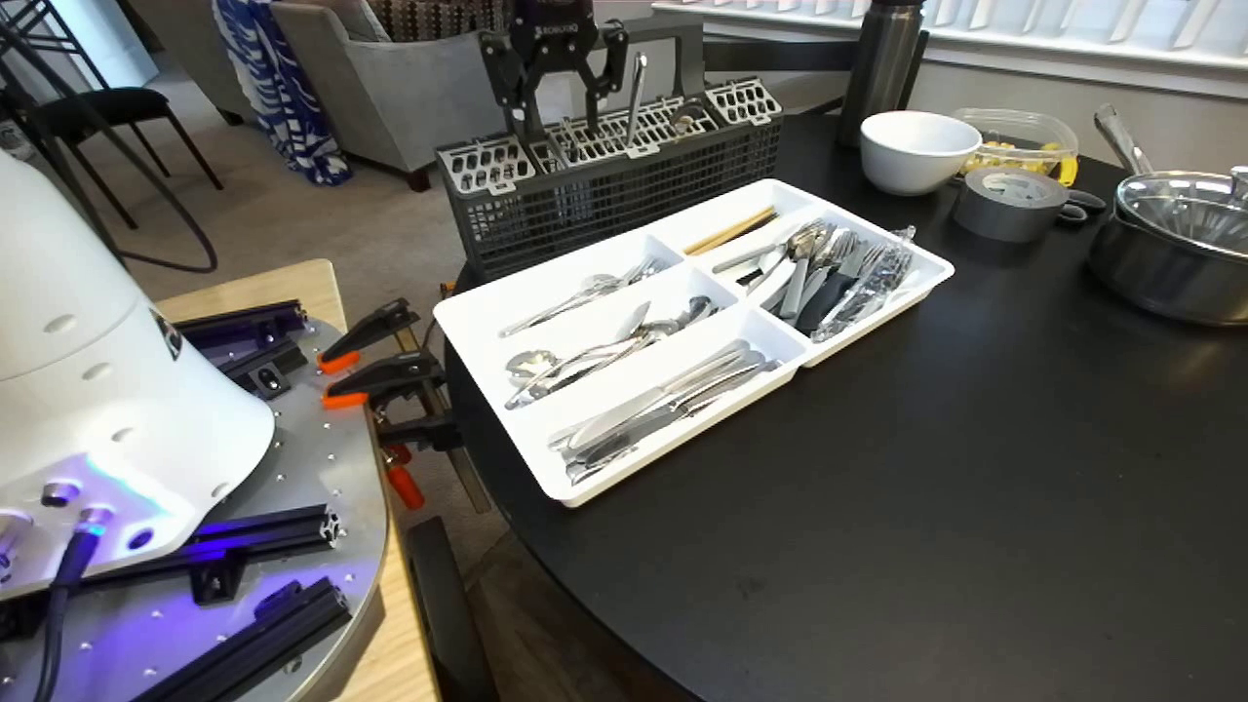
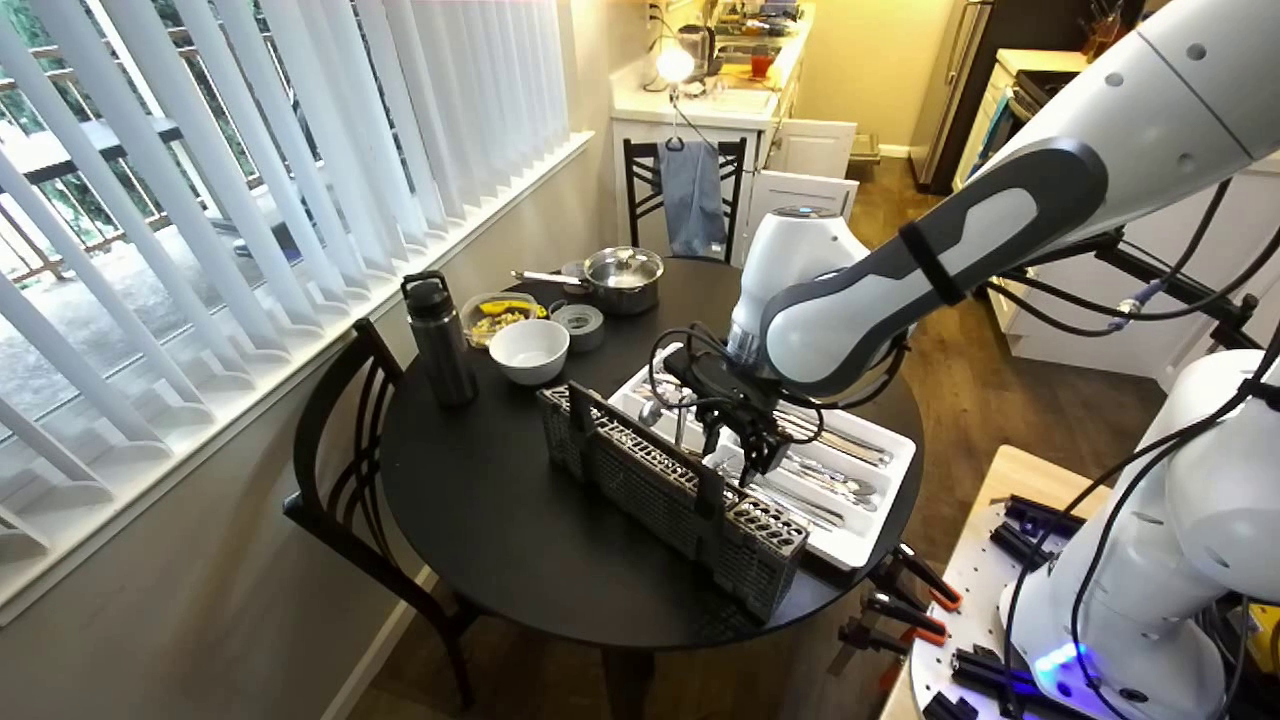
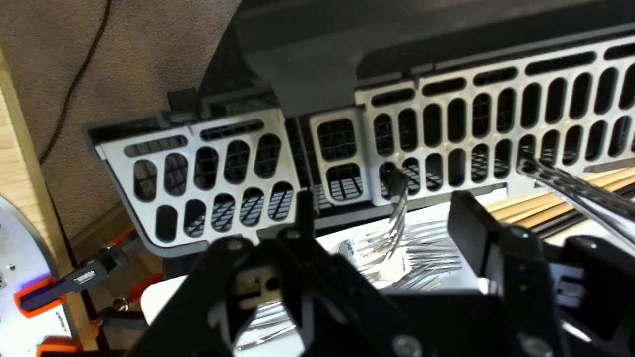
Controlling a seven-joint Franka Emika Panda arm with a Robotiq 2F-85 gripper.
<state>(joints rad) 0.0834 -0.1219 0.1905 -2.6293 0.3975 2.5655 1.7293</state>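
Observation:
My gripper (image 3: pixel 387 218) is open over the dark cutlery basket (image 1: pixel 624 185), which has light slotted lids (image 3: pixel 327 158). A metal fork (image 3: pixel 397 210) stands tines-up in a lid slot and appears between the open fingers, touching neither. A second utensil with a patterned metal handle (image 3: pixel 585 191) stands in a slot farther right; an upright handle also shows beside the gripper in an exterior view (image 1: pixel 636 97). The white cutlery tray (image 1: pixel 565 495) lies against the basket. It holds forks (image 3: pixel 429 255), spoons (image 1: pixel 624 341), knives (image 1: pixel 673 405) and chopsticks (image 1: pixel 731 231).
A white bowl (image 1: pixel 916 151), duct tape roll (image 1: pixel 1009 205), plastic container (image 2: pixel 500 318), lidded pot (image 2: pixel 625 285) and tall bottle (image 2: pixel 440 340) stand on the black round table (image 1: pixel 926 507). A chair (image 2: pixel 340 480) is at the window side. Clamps (image 1: pixel 385 375) sit near the table edge.

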